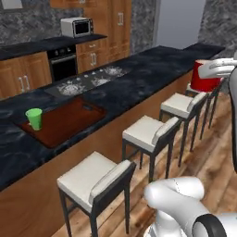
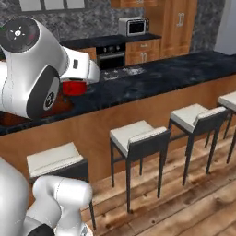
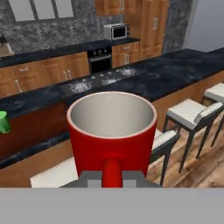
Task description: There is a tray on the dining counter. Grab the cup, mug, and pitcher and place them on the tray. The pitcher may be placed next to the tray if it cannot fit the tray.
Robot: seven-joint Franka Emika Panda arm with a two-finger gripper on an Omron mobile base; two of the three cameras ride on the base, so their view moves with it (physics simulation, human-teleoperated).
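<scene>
My gripper (image 3: 112, 177) is shut on the handle of the red mug (image 3: 111, 131), which hangs upright in the air. From the left base view the mug (image 1: 203, 77) is at the far right, over the stools and off the dining counter (image 1: 139, 78), with the gripper (image 1: 216, 69) beside it. The dark wooden tray (image 1: 69, 120) lies on the counter's left part. The green cup (image 1: 34, 118) stands upright on the tray's left end, and it also shows in the hand view as the cup (image 3: 3, 121). In the right base view the mug (image 2: 73, 87) is partly behind my hand. The pitcher is out of view.
Several white-seated stools (image 1: 150, 134) line the counter's wooden front. A cooktop (image 1: 90, 79) is set into the counter beyond the tray. A microwave (image 1: 77, 27) and an oven (image 1: 62, 62) stand along the back wall. Wooden floor (image 2: 193, 203) runs below the stools.
</scene>
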